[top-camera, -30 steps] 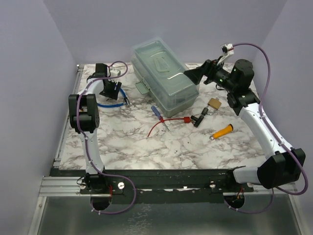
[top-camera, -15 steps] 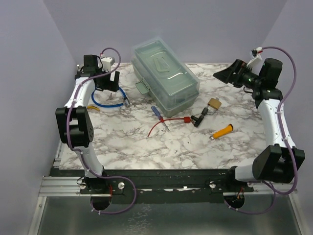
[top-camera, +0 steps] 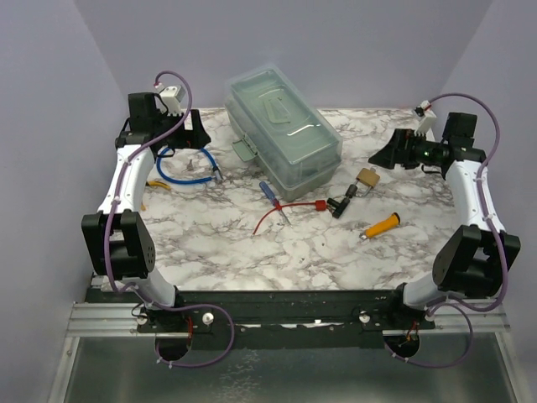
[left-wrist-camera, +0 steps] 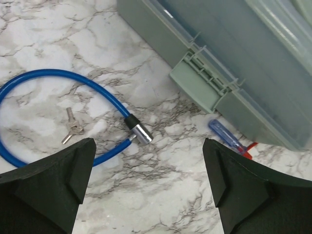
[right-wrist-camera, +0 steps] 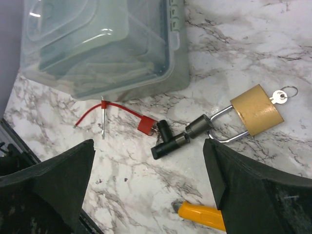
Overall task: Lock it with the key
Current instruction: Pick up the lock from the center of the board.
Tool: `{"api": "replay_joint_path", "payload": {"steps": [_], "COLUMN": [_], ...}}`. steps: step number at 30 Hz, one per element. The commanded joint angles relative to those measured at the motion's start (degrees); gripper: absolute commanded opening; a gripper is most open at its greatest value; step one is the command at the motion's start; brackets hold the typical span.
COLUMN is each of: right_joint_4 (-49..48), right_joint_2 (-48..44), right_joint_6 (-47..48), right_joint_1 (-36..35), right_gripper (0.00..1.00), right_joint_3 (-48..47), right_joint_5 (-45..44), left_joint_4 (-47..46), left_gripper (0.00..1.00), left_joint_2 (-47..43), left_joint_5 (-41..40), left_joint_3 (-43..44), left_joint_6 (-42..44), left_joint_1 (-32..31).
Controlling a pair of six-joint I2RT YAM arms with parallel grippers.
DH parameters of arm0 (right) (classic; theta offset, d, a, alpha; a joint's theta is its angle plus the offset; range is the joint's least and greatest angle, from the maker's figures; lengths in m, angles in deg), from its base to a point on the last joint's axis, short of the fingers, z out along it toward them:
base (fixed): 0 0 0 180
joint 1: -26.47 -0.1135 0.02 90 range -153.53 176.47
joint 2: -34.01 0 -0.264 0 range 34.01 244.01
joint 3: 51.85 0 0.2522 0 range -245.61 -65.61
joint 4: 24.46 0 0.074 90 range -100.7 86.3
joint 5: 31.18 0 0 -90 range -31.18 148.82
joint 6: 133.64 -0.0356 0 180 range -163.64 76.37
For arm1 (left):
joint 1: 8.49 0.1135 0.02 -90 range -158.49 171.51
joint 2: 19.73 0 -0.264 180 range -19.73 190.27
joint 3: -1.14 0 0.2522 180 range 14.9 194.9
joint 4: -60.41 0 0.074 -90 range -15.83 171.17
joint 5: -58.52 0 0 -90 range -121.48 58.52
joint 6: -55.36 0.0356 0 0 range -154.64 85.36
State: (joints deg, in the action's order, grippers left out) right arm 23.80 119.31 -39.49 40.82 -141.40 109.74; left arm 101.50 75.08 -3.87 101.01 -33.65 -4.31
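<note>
The right gripper [right-wrist-camera: 148,144] hangs with its jaws spread wide and holds nothing. Below it on the marble table [right-wrist-camera: 273,39] lies the padlock [right-wrist-camera: 257,116], a small square brass-gold body. A silver key [right-wrist-camera: 279,96] sits at its base, and the bend of its silver shackle [right-wrist-camera: 219,127] touches a black plug [right-wrist-camera: 176,139]. The clear plastic box [right-wrist-camera: 97,44] is near. The left gripper [left-wrist-camera: 148,141], also spread and empty, hovers over a blue cable lock [left-wrist-camera: 48,78].

Box [left-wrist-camera: 243,63]: cut off at top and right edges.
Handle [right-wrist-camera: 204,217]: cut off at bottom edge.
Cable [left-wrist-camera: 48,73]: lower loop behind a finger [left-wrist-camera: 44,190].
</note>
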Motion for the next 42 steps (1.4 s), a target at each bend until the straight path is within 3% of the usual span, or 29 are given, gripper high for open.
{"api": "replay_joint_path", "payload": {"steps": [1,6,12,18,24,31,42], "right_joint_4": [4.31,6.41,8.66,5.76,4.41,0.43,-5.30], "right_joint_2": [3.68,8.60,8.67,4.92,3.71,9.45,17.21], "right_joint_6": [9.68,16.05,21.35,27.88,42.76,55.41,60.35], "right_joint_1": [0.16,0.19,-0.73,-7.57,-15.01,-22.16,-24.89], "right_gripper": [1.00,0.97,0.89,0.86,0.81,0.76,0.76], "right_joint_3": [-0.65,-2.04,-1.09,5.81,11.34,11.72,11.20], "right_joint_5": [-4.34,-8.54,-5.16,-2.22,0.97,-2.23,-5.00], "left_joint_4": [-3.73,-4.72,-6.98,-9.93,-10.15,-10.52,-10.90], "left_gripper": [0.99,0.99,0.99,0.99,0.99,0.99,0.99], "left_joint_2": [-2.84,-3.92,-7.92,-12.53,-13.78,-13.82,-13.80], "left_joint_5": [7.91,9.83,12.81,16.19,18.58,19.73,20.05], "left_joint_3": [-1.59,-2.85,-6.72,-12.85,-13.65,-13.38,-13.03], "left_joint_6": [-6.74,-8.16,-6.33,-5.86,-7.83,-8.45,-9.14], "left_joint_1": [0.38,0.38,0.38,0.38,0.34,0.28,0.13]}}
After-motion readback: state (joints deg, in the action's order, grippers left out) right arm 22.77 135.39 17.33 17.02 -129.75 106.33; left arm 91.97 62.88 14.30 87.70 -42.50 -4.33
